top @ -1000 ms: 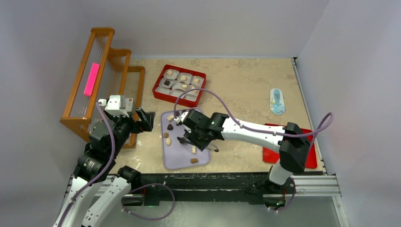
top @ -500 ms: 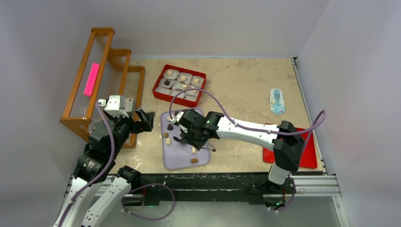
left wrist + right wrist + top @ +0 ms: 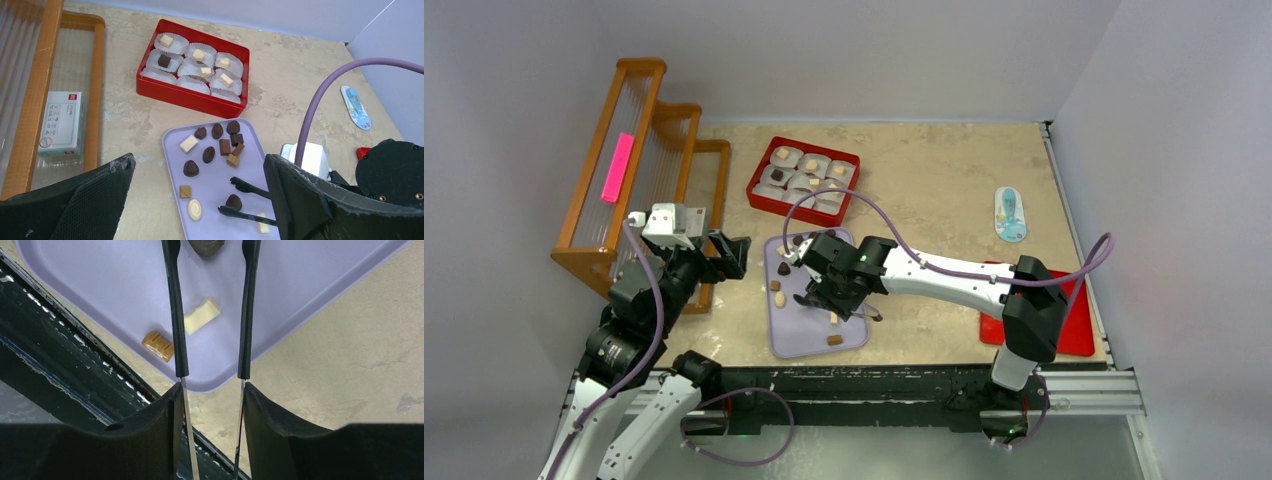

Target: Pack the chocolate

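One dark chocolate (image 3: 233,201) lies on the tray (image 3: 212,175), toward its 6 o'clock end. The two arms of the tongs (image 3: 247,187) stand either side of it, not yet pinched in. I cannot tell whether either tip touches it.

Over the last second the right end effector (image 3: 829,290), clamped on the tongs' handles, has slid a little toward 9 o'clock and then settled, easing its squeeze slightly. I read that as lining up on this piece, with the pinch still to come.

A cream piece (image 3: 202,316) and a caramel one (image 3: 157,345) lie beside the tongs, and more are clustered toward the tray's 12 o'clock. At 12 o'clock of the tray the red box (image 3: 192,100) holds several packed pieces. Its near cups are unfilled, so packing is partway.

The left end effector (image 3: 734,250) hangs wide open and empty at 9 o'clock of the tray.
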`<act>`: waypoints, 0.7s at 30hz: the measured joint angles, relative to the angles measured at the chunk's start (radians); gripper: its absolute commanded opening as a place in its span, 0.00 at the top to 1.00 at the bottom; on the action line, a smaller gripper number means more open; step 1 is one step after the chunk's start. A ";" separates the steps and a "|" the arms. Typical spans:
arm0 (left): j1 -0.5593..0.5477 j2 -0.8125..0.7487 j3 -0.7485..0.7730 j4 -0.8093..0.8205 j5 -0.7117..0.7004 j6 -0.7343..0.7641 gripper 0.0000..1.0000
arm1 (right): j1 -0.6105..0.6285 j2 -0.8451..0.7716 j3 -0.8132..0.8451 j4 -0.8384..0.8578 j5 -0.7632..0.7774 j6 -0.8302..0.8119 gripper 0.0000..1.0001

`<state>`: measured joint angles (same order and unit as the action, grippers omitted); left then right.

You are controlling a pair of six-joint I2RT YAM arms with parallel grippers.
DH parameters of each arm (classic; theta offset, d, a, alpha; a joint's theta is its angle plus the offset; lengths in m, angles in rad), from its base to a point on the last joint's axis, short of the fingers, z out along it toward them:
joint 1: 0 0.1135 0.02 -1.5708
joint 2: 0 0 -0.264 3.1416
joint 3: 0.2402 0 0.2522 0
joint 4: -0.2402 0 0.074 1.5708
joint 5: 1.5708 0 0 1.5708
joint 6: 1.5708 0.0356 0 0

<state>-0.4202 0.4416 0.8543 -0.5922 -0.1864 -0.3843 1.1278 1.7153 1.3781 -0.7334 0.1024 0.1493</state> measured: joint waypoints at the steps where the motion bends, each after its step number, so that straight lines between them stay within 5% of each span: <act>1: 0.000 0.000 0.000 0.000 0.000 0.000 0.00 | 0.000 0.000 0.000 -0.001 0.000 0.000 0.54; 21: 0.000 -0.007 0.000 0.000 0.001 0.000 0.00 | 0.006 0.000 0.000 -0.040 0.012 0.023 0.54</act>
<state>-0.4202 0.4347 0.8543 -0.5922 -0.1856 -0.3843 1.1343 1.7153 1.3781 -0.7731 0.1143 0.1722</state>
